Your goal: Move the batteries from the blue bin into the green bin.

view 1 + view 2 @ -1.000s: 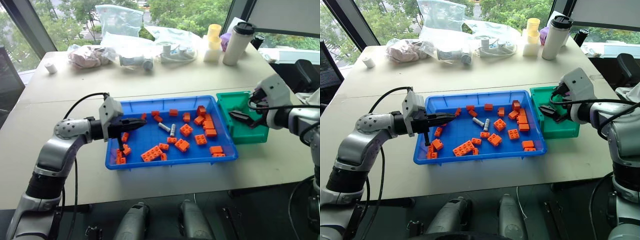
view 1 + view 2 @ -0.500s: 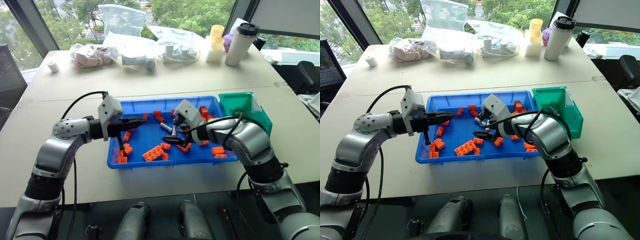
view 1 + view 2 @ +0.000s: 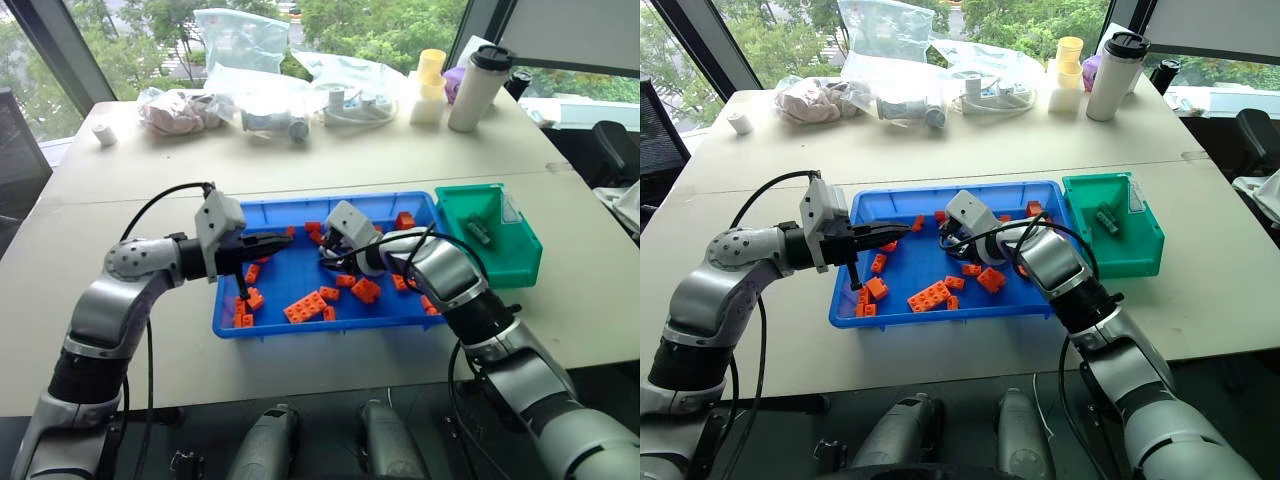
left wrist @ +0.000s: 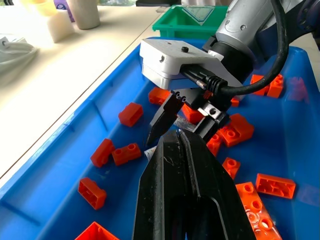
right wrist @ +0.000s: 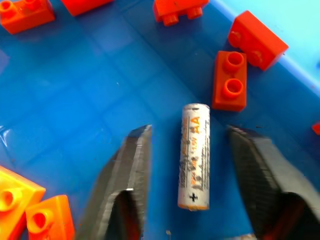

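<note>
The blue bin [image 3: 318, 326] sits in front of me with orange bricks [image 3: 308, 306] scattered inside. My right gripper [image 5: 189, 131] is lowered into its middle, open, one finger on each side of a silver battery [image 5: 195, 155] that lies flat on the bin floor; the fingers [image 5: 127, 170] do not touch it. The green bin [image 3: 503, 258] stands against the blue bin's right end and holds two batteries [image 3: 478, 232]. My left gripper [image 3: 283, 239] hovers shut and empty over the blue bin's left part, pointing toward the right gripper [image 4: 177, 122].
Orange bricks [image 5: 230, 81] lie close around the battery. Along the far side of the table are plastic bags [image 3: 240, 40], a white tumbler [image 3: 474, 88], a yellow cup [image 3: 430, 65] and a small white roll [image 3: 102, 134].
My right arm swung left from the green bin into the middle of the blue bin and dropped over a battery. The left arm stayed put.
</note>
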{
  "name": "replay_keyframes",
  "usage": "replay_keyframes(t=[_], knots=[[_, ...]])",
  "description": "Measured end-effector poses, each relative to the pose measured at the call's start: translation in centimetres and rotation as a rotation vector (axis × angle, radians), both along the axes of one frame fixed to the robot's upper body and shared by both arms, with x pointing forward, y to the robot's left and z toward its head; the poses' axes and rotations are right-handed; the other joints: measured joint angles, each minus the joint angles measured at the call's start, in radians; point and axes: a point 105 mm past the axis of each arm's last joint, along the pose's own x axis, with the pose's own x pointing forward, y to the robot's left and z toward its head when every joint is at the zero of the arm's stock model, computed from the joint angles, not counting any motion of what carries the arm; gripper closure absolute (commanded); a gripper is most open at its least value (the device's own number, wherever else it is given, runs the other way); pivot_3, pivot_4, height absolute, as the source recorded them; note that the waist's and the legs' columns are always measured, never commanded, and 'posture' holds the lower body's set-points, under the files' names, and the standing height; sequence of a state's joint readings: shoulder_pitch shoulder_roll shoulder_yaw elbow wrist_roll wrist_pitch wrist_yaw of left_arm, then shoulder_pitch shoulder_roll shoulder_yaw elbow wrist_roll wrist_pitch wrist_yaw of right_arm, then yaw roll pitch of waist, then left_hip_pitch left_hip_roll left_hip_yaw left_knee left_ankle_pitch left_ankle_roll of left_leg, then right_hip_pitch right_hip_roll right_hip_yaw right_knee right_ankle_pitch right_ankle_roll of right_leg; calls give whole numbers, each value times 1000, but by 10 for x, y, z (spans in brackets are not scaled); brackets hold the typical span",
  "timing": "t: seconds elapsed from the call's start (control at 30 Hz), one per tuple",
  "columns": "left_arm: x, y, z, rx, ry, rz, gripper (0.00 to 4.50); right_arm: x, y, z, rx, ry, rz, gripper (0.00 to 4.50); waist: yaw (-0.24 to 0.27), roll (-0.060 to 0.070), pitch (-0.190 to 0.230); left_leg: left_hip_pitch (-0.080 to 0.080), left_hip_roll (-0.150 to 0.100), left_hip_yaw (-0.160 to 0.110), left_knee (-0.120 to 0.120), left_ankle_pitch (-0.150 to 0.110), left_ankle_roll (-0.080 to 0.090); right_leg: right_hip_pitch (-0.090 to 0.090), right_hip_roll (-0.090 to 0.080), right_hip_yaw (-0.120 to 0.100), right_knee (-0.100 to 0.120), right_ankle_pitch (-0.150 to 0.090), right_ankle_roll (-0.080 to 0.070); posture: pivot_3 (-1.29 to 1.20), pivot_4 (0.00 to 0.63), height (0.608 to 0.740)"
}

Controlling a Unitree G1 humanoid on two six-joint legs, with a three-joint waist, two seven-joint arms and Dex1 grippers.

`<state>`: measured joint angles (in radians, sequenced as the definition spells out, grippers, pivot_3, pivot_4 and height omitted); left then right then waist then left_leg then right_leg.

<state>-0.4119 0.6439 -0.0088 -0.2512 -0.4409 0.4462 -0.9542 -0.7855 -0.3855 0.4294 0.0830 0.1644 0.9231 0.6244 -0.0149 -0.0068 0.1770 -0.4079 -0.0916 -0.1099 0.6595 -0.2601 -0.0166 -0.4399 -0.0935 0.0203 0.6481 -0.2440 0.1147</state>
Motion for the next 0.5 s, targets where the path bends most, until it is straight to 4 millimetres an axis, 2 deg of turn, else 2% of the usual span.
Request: replay_keyframes(t=[0.07, 0.2, 0.27, 0.33, 0.37, 0.43, 0.5], knots=[[3, -2, 5, -3, -12, -8, 4500, -2, -7, 3, -25, -1, -8, 4477, 3, 0, 0, 0, 0, 0, 0, 0, 0, 0, 0, 0, 0, 0, 0, 0, 150, 740], [9, -7, 15, -18, -40, -27, 4500, -6, -22, 20, -54, -39, -27, 4454, 2, 0, 0, 0, 0, 0, 0, -1, 2, 0, 0, 0, 0, 0, 0, 0, 150, 740], [11, -8, 17, -22, -45, -41, 4500, -5, -30, 37, -39, -87, -52, 4454, 1, 0, 0, 0, 0, 0, 0, -1, 1, 0, 0, 0, 0, 0, 0, 0, 150, 740], [12, -11, 17, -32, -47, -58, 4500, -1, -46, 61, -11, -144, -117, 4454, 1, 0, 0, 0, 0, 0, 0, -1, 2, -1, 0, 0, 0, 0, 0, 0, 150, 740], [12, -12, 16, -37, -47, -68, 4500, 2, -60, 76, 0, -183, -167, 4454, 3, 1, 0, -1, 0, 0, 0, -1, 2, -1, 0, 0, 0, 0, 0, 0, 150, 740], [11, -19, 13, -43, -47, -89, 4500, 5, -103, 114, 3, -287, -297, 4454, 15, 1, 0, -1, -1, 0, 0, -2, 3, 0, -1, -1, -2, 0, 0, 0, 150, 740], [10, -25, 9, -52, -35, -106, 4500, -1, -148, 140, -25, -357, -435, 4454, 28, 0, 0, -1, -1, 0, 0, -2, 4, 1, -1, -1, -3, 0, 0, 0, 150, 740]])
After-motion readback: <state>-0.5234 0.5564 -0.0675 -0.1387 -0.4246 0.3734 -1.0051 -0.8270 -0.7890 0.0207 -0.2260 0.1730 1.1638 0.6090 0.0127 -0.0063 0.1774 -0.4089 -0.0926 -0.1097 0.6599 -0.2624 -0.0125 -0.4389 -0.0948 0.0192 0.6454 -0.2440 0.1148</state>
